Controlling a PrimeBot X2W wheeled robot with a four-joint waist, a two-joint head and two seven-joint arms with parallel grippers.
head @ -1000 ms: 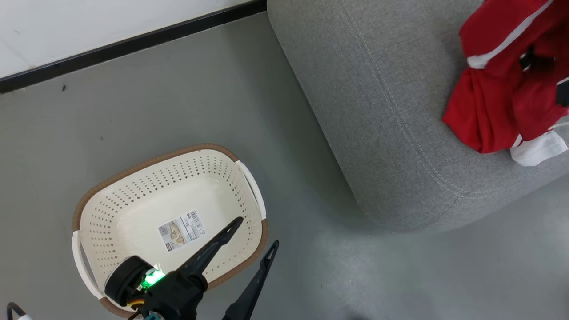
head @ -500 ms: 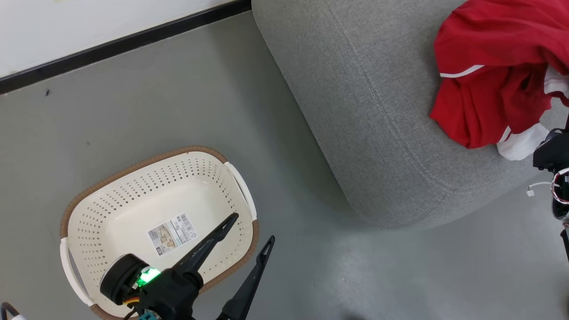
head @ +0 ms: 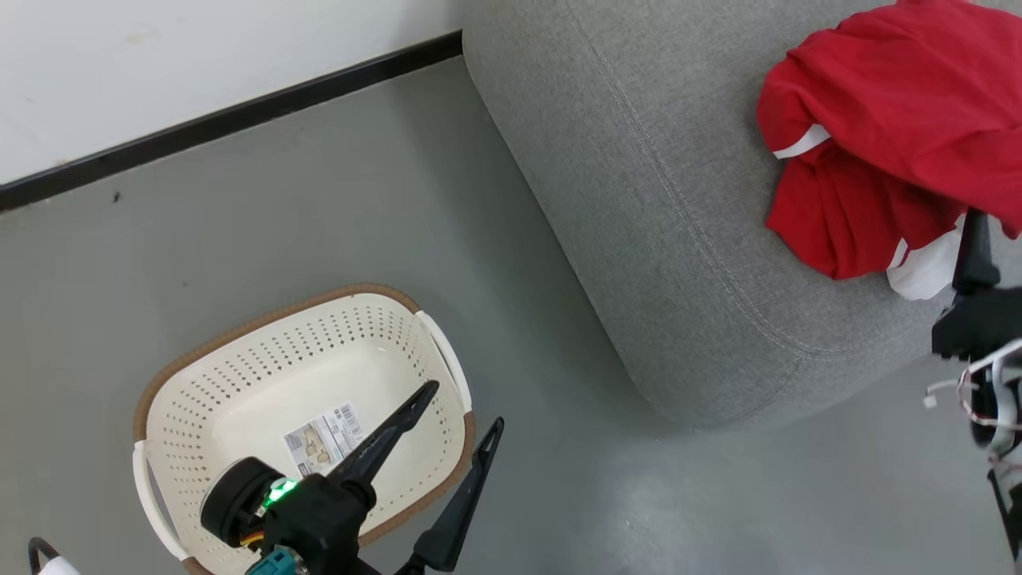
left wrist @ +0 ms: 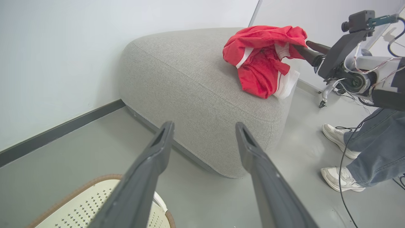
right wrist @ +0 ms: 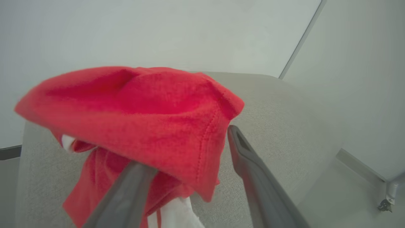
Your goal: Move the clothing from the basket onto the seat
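Note:
The red clothing (head: pixel 878 120) with white trim lies bunched on the grey seat (head: pixel 639 200), near its right end. My right gripper (right wrist: pixel 193 148) stands open at the pile's edge; a red fold (right wrist: pixel 136 110) drapes over its left finger, and the right finger is bare. In the head view one dark finger (head: pixel 974 247) of it rises from the right edge to the white trim. The cream basket (head: pixel 239 327) sits on the floor holding just a paper label (head: pixel 323 435). My left gripper (head: pixel 464 406) hangs open over the basket's right rim, nothing between its fingers.
A white wall with a black skirting (head: pixel 239 108) runs behind the basket and seat. In the left wrist view a person's jeans-clad legs (left wrist: pixel 373 148) and white shoes (left wrist: pixel 335 139) stand on the grey floor right of the seat (left wrist: pixel 183 72), beside loose cables.
My right gripper has opened and let the red clothing drop onto the seat, then drawn back toward the seat's edge. The head camera has shifted; my left gripper keeps its place over the basket.

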